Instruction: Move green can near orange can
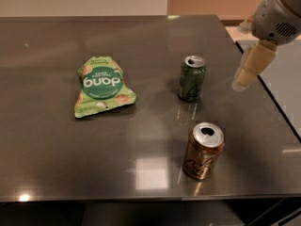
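Beige end effector (241, 81) near green can (192, 79)

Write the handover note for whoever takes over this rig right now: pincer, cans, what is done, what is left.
Pincer: hovers off the table surface, right of the green can, not touching it and holding nothing.
Green can: upright, right of centre.
Orange can: upright, closer to the front edge, with a clear gap to the green can.
Snack bag: flat, on the left.
Done: no grasp yet.
Left: grasp the green can and set it beside the orange can.
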Robot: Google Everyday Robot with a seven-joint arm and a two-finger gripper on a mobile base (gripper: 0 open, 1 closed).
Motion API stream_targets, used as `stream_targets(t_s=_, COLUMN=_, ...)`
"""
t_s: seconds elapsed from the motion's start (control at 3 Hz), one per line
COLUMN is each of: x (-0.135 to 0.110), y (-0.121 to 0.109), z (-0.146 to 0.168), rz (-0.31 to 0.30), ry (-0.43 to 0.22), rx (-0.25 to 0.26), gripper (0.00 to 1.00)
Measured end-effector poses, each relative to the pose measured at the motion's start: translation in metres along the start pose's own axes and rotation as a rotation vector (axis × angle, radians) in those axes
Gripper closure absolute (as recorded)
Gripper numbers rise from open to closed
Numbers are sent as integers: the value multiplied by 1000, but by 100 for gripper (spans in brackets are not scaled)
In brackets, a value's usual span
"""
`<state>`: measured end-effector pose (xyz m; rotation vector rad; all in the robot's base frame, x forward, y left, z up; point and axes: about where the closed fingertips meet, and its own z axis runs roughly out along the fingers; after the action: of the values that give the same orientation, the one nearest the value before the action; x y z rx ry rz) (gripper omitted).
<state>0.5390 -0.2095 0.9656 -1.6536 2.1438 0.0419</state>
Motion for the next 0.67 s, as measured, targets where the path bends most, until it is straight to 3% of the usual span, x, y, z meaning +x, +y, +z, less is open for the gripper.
stream_targets(t_s=0.67, x=-13, y=-27, z=42, rz=31, ry=-76, rx=-27, gripper=0)
